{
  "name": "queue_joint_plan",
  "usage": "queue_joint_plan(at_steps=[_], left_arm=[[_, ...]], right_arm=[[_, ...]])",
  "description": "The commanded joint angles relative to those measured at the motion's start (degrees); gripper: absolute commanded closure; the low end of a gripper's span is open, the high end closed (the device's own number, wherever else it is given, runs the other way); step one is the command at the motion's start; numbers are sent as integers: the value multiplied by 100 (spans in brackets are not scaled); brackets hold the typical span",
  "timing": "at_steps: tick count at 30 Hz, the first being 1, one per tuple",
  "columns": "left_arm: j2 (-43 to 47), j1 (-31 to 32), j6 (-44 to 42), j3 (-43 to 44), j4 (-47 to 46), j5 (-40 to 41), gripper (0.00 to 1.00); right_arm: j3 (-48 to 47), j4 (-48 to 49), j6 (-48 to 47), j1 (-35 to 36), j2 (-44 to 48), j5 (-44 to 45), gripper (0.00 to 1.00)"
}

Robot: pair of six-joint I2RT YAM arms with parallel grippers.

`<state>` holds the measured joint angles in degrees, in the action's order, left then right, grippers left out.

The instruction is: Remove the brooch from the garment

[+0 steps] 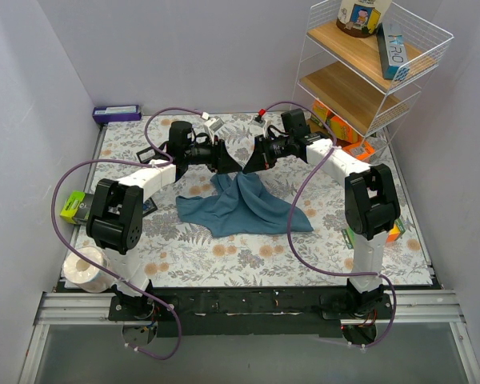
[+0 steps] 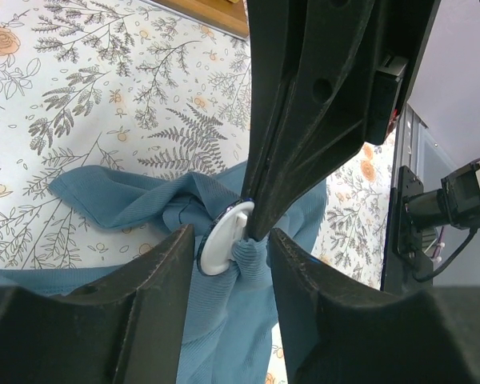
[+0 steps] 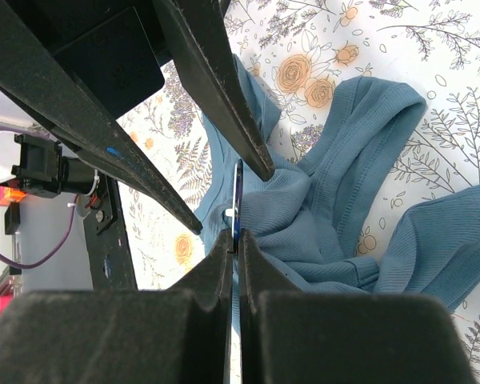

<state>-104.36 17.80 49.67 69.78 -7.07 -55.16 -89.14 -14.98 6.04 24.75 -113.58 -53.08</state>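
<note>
R gripper (image 3: 234,236) pinches brooch (image 2: 221,240) on garment (image 1: 248,210); L gripper (image 2: 230,235) straddles it.

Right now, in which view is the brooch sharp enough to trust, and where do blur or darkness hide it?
Left wrist: the brooch is sharp and bright white, though the near fingers are dark blurs. Right wrist: only its edge shows, a thin line; the near fingers are black and soft. Top external: evenly lit, but the left tool and right tool hide it.
</note>
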Motion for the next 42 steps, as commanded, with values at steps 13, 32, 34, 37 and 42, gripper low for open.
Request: queue_joint_plan(at_steps=[13,32,34,37,42], left_arm=[[-85,4,-72,80,-57,-180,75],[-199,39,16,133,39,277,83],[-208,65,121,115,22,373,83],[-225,109,262,71,-92,304,77],[-173,92,184,53,-84,-21,62]], right_arm=[[-24,118,37,-23,310,-194,99],[-50,57,-77,21,319,-352,99],[-59,-30,-217,91,363,-352,99],[11,-14,-209,135,415,-308,99],[55,30,-147,56,416,-212,99]])
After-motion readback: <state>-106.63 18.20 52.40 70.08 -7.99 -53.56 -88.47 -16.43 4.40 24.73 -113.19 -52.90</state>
